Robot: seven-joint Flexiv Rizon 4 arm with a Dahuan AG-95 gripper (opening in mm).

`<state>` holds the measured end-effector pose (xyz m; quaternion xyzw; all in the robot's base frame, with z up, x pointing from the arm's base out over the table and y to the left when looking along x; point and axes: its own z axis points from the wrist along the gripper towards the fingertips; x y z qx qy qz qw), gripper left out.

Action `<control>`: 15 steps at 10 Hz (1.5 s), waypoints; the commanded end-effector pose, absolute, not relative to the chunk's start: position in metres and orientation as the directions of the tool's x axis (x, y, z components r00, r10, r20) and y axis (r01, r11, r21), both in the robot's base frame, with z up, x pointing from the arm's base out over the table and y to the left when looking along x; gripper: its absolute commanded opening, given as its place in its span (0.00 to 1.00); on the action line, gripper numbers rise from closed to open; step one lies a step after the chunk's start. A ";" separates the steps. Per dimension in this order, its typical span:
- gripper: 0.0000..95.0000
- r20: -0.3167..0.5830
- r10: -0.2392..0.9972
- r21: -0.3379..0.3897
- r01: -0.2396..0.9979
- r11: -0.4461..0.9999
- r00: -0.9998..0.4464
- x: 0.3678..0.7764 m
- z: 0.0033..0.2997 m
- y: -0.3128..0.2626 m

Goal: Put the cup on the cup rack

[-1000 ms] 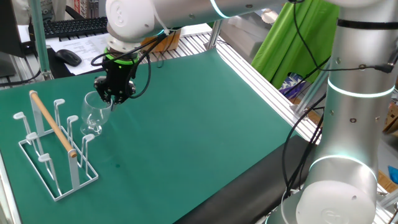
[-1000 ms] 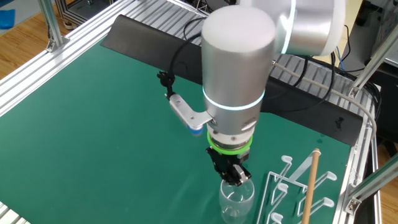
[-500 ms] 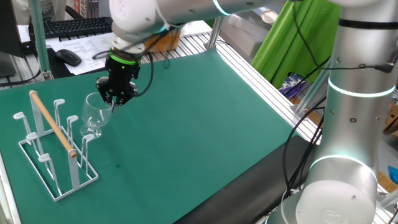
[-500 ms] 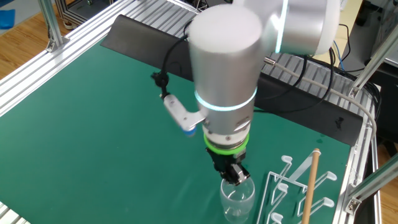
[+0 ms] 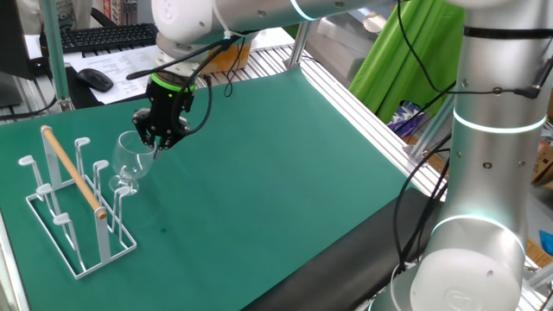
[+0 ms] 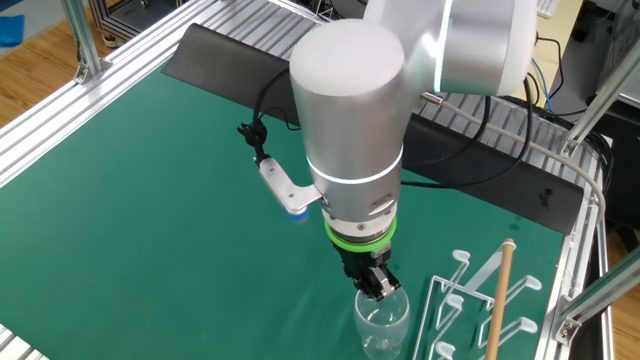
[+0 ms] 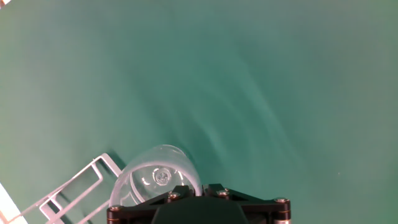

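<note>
The cup (image 5: 130,158) is a clear glass goblet. It hangs tilted from my gripper (image 5: 157,138), which is shut on its rim and holds it above the green mat, just right of the cup rack (image 5: 71,202). The rack is white wire with upright flat-tipped pegs and a slanted wooden rod (image 5: 73,173). In the other fixed view the gripper (image 6: 377,287) pinches the cup (image 6: 380,322) at its rim, left of the rack (image 6: 480,310). In the hand view the cup's bowl (image 7: 154,181) sits at the fingers (image 7: 140,212), and a corner of the rack (image 7: 81,186) shows at lower left.
The green mat (image 5: 285,164) covers the table. An aluminium frame rail (image 5: 363,112) runs along the far side. A keyboard (image 5: 104,36) and a mouse (image 5: 93,79) lie behind the table. A black strip (image 6: 300,80) borders the mat in the other fixed view.
The arm has turned a little at the wrist. The cup has stayed in the gripper beside the rack, at nearly the same place.
</note>
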<state>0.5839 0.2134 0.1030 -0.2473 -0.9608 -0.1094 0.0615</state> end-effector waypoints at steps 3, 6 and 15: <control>0.00 0.214 0.472 0.180 0.510 0.842 -0.855 0.585 0.102 0.214; 0.00 0.206 0.467 0.176 0.502 0.846 -0.860 0.585 0.102 0.214; 0.80 0.170 0.443 0.125 0.465 0.876 -0.880 0.599 0.099 0.208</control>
